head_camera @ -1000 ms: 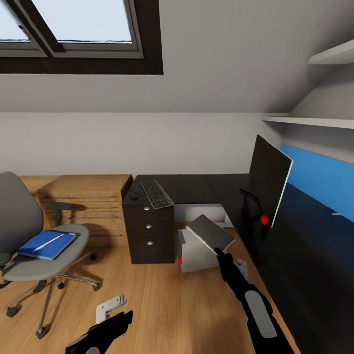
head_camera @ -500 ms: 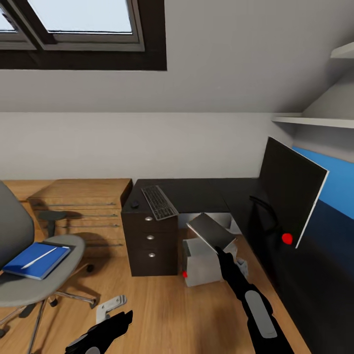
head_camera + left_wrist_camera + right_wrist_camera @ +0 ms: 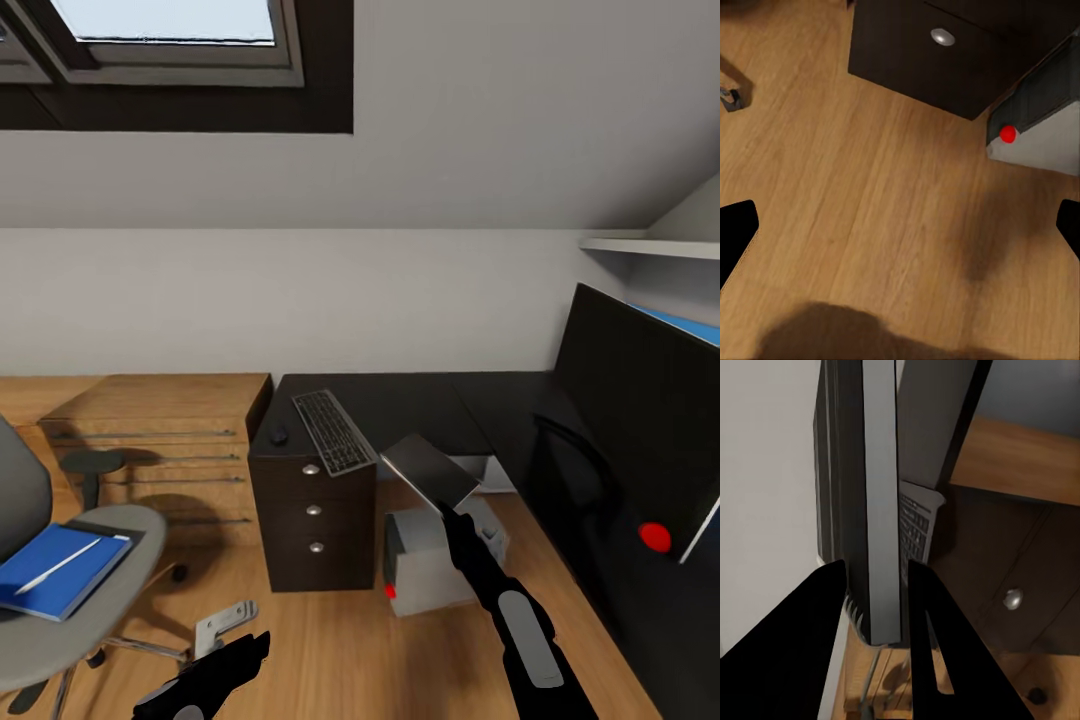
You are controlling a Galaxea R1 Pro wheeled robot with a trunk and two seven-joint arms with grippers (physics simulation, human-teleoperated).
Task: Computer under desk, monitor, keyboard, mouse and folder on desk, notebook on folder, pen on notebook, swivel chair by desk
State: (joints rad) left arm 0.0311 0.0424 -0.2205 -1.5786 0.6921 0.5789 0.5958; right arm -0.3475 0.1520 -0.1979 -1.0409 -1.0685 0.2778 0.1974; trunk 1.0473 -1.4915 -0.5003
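Shifted as a whole since 1.0 s ago: head view, so camera moved, not the things. Monitor now nearer that view's right edge, swivel chair cut by its left edge. Both arms at same spots in view as before.

Right tool clamped on notebook. Notebook raised off everything, tilted, one lower corner in the tool, hanging above computer. Right wrist view: notebook edge-on between the two black fingers, both pressed to its faces; keyboard behind it.

Right arm stretched forward and upward from lower right of head view, forearm sloping toward the table.

Left tool low over the wood floor, spread wide, nothing between fingers. Left wrist view: finger tips at opposite edges, bare floor between, computer with red dot and bottom drawer of drawer unit beyond.

Computer on floor just beside drawer unit, partly under table edge.
Keyboard on table above drawers, end overhanging front edge; mouse just beside it.
Monitor upright on table's right wing.
Folder on chair seat, pen lying on it; well apart from both tools.
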